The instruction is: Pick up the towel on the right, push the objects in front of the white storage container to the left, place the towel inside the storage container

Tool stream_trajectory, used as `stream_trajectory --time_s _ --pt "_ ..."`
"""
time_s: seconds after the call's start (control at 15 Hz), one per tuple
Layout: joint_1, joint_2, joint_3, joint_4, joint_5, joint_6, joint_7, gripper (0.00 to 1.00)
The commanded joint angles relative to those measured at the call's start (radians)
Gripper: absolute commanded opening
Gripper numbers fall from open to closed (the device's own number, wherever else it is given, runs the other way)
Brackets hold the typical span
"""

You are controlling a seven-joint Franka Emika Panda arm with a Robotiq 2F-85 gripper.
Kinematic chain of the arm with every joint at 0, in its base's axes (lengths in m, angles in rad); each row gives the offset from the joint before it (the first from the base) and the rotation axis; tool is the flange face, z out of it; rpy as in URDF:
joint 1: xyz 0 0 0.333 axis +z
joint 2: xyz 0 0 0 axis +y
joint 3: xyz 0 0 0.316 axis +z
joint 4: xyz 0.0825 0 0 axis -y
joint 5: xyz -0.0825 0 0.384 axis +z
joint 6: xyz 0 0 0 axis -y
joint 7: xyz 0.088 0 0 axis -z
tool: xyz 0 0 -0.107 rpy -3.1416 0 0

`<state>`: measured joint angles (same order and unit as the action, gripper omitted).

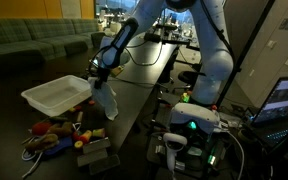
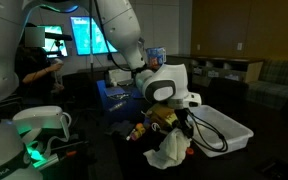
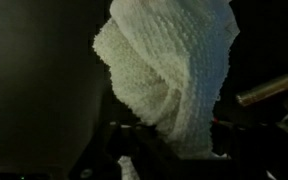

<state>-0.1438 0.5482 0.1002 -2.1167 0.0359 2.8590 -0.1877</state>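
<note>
- In an exterior view, the black end effector [image 1: 103,82] at the tip of the white robot arm [image 1: 212,55] is closed tight on the upper end of the small pale grey-white soft cloth towel [image 1: 106,102]. The towel hangs limp below it.
- The towel is outside the shallow rectangular white plastic storage container [image 1: 56,95]. It hangs just beside a corner of the flared rim, over the dark worktop [image 1: 134,95].
- The cluster of small red, orange, yellow and brown toy-like objects [image 1: 56,135] lies in front of the container, near the towel's lower end but apart from it.
- In an exterior view, the end effector [image 2: 174,122] holds the towel [image 2: 167,150] bunched and drooping. The container [image 2: 224,125] is just behind it and the colourful objects [image 2: 142,128] are close beside it. I cannot tell whether the cloth's lower edge touches the worktop.
- In the wrist view, the knobbly towel [image 3: 174,70] fills the middle of the picture. Its narrow end is pinched between the dark fingers of the end effector [image 3: 169,150]. The surroundings are too dark to make out.
</note>
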Motion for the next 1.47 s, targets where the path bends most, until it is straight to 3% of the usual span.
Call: stream_trajectory --time_s 0.0,0.27,0.53,1.0,1.4 --pt "0.018 0.017 -0.085 0.006 -0.063 0.004 -0.004 0.03" --pt "0.066 0.126 -0.173 0.091 -0.154 0.007 0.023 0.03" --pt "0.096 0.262 -0.192 0.228 -0.177 0.017 0.039 0.03" --pt "0.109 0.449 -0.182 0.468 -0.151 0.002 0.077 0.03" --pt "0.098 0.462 -0.158 0.472 -0.141 0.005 0.085 0.03"
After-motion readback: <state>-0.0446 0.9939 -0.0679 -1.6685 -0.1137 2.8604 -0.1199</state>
